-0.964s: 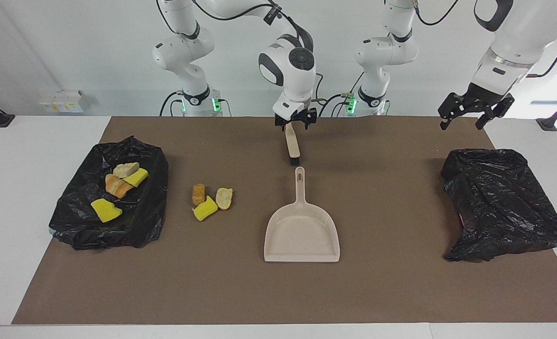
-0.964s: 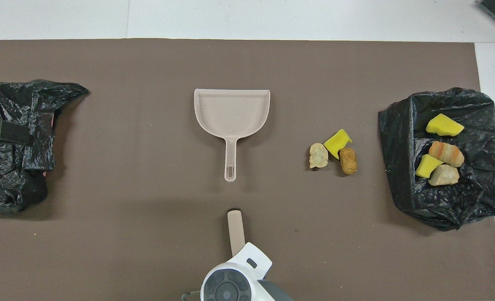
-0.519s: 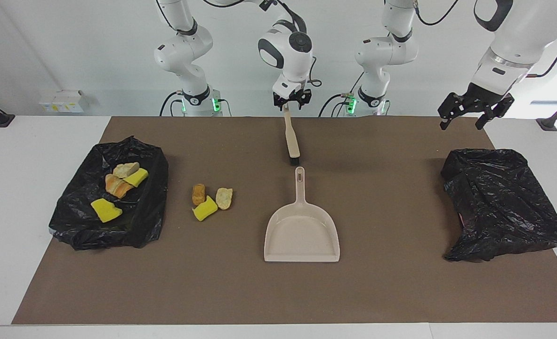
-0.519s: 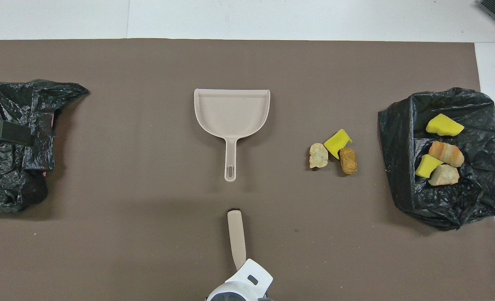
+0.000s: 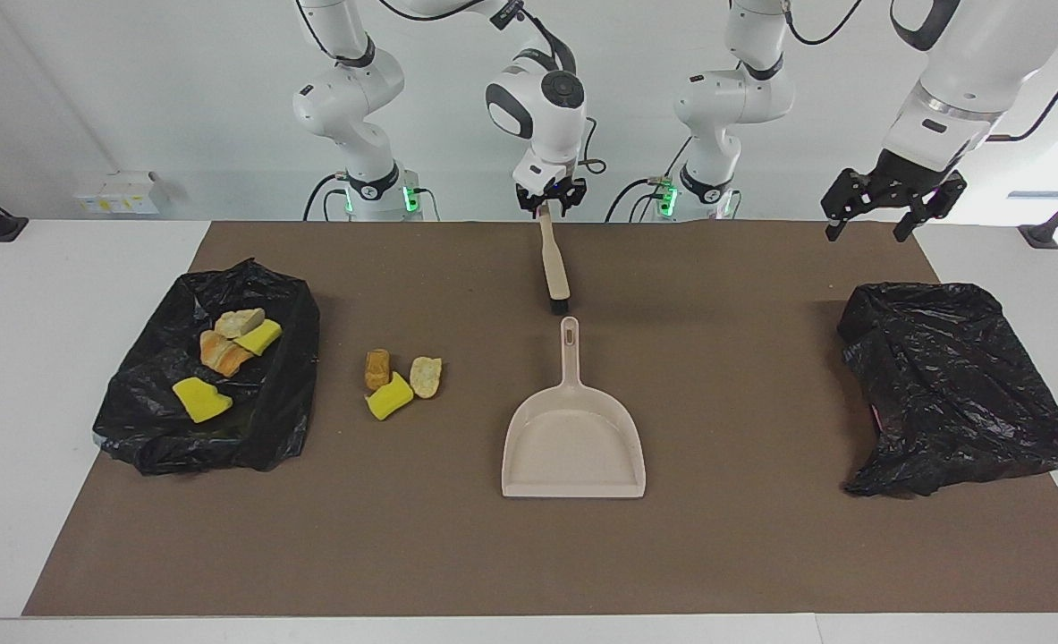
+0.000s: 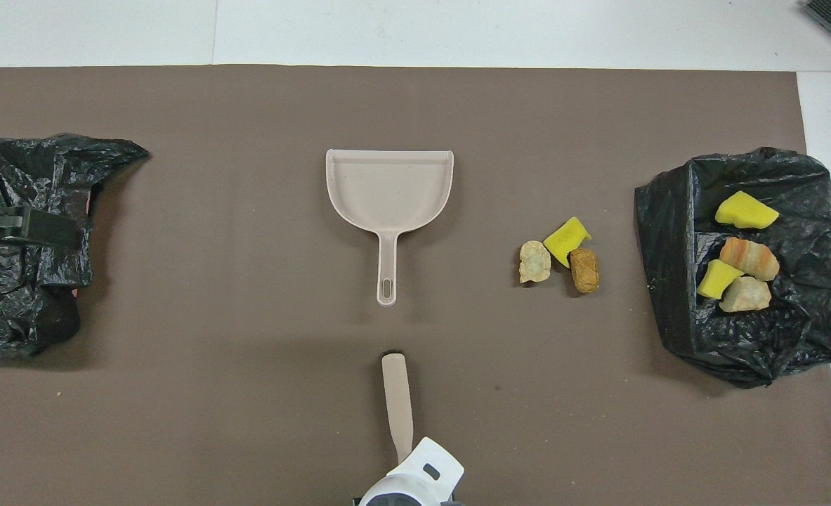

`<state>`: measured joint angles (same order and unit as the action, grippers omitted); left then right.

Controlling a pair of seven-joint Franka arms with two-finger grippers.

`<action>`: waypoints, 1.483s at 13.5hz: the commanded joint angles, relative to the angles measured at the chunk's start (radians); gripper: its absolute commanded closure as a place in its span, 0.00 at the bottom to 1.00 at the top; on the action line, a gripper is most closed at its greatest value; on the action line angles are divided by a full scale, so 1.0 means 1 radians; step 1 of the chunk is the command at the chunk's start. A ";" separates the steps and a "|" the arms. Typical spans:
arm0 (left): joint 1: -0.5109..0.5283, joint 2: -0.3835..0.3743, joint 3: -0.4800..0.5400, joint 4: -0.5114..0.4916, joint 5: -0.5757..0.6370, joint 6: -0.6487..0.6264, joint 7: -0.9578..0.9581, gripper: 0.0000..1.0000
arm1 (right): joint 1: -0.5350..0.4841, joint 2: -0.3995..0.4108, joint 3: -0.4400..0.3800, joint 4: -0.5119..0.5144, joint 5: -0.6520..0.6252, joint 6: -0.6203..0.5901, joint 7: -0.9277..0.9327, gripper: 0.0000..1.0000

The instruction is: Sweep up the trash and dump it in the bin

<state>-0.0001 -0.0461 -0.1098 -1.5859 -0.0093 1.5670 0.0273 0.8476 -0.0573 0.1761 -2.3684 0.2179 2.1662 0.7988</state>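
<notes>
Three pieces of trash lie together on the brown mat: a brown chunk [image 5: 377,368], a yellow sponge [image 5: 390,396] and a tan chunk [image 5: 426,377]. They sit beside the black-lined bin [image 5: 269,420] at the right arm's end, which holds several more scraps [image 6: 738,260]. The beige brush [image 5: 554,268] lies on the mat with its bristles toward the dustpan [image 5: 573,447]. My right gripper [image 5: 548,209] is closing on the tip of the brush handle. My left gripper [image 5: 864,228] hangs open in the air over the mat's corner by the other black bag.
A crumpled black bag [image 5: 949,385] lies at the left arm's end of the table. The dustpan's handle [image 6: 386,270] points toward the robots, in line with the brush [image 6: 395,400]. White table borders the mat [image 6: 176,386] on all sides.
My right gripper slid along the brush handle toward the robots to its tip and began closing on it. The left gripper rose slightly. Brush, dustpan and trash stayed put.
</notes>
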 commanded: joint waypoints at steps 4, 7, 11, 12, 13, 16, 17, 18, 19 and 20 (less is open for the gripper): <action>-0.153 0.072 0.007 -0.008 -0.006 0.097 -0.012 0.00 | 0.008 -0.012 -0.003 -0.020 0.026 0.034 0.014 1.00; -0.190 0.133 0.007 -0.014 -0.006 0.163 -0.018 0.00 | -0.022 -0.103 -0.010 -0.014 0.028 -0.062 0.054 1.00; -0.296 0.238 0.007 -0.023 0.005 0.280 -0.156 0.00 | -0.194 -0.294 -0.009 -0.031 0.024 -0.268 0.092 1.00; -0.337 0.271 0.009 -0.022 0.009 0.303 -0.202 0.00 | -0.246 -0.341 -0.007 -0.058 0.024 -0.279 0.124 1.00; -0.378 0.308 0.010 -0.022 0.028 0.347 -0.257 0.00 | -0.281 -0.383 -0.009 -0.090 0.020 -0.284 0.134 1.00; -0.470 0.367 0.009 -0.026 0.051 0.433 -0.407 0.00 | -0.448 -0.452 -0.009 -0.176 -0.035 -0.296 0.112 1.00; -0.491 0.394 0.009 -0.031 0.051 0.462 -0.432 0.00 | -0.491 -0.443 -0.007 -0.176 -0.063 -0.287 0.084 1.00; -0.504 0.397 0.009 -0.061 0.051 0.499 -0.446 0.00 | -0.542 -0.425 -0.007 -0.176 -0.084 -0.263 0.038 1.00; -0.520 0.396 0.009 -0.095 0.051 0.530 -0.454 0.00 | -0.608 -0.379 -0.007 -0.173 -0.091 -0.220 -0.007 1.00; -0.537 0.394 0.009 -0.130 0.051 0.562 -0.478 0.00 | -0.651 -0.337 -0.007 -0.175 -0.092 -0.180 -0.036 1.00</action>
<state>-0.5064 0.3647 -0.1171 -1.6454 0.0207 2.0650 -0.4119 0.2827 -0.4626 0.1576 -2.5422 0.1407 1.9199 0.8273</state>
